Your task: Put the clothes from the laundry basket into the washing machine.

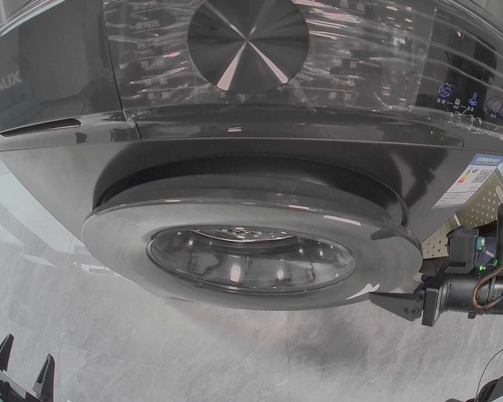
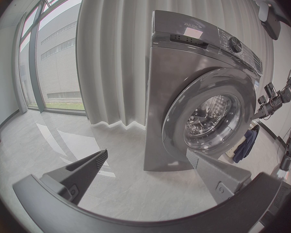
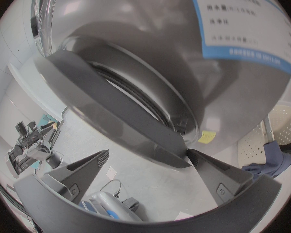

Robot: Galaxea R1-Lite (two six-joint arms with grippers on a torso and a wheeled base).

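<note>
I stand very near the washing machine [image 1: 56,168], and its front takes most of my head view. The round door [image 1: 250,255] stands a little out from the front; from my right wrist I see a dark gap between its rim and the body, so I think it is ajar, but how far I cannot tell well. My right pincer [image 3: 147,154] is at the right edge of this door. Its two fingers are wide apart and grip nothing, and the rim of the door lies between them; one fingertip [image 3: 191,155] is at the rim, touching it or just beside.

My left pincer [image 1: 28,350] hangs low on my left side, over the grey floor [image 1: 207,353], well apart from the machine. It is also wide and holds nothing.

The laundry basket [image 3: 283,123] (white, with many small holes) stands on the floor just beside the machine, on its right side, behind my right arm. Dark blue clothes [image 3: 276,160] hang over its edge. On the top panel there is a round dial [image 1: 247,37], and a blue and white label [image 1: 475,180] is on the front, near the basket.
</note>
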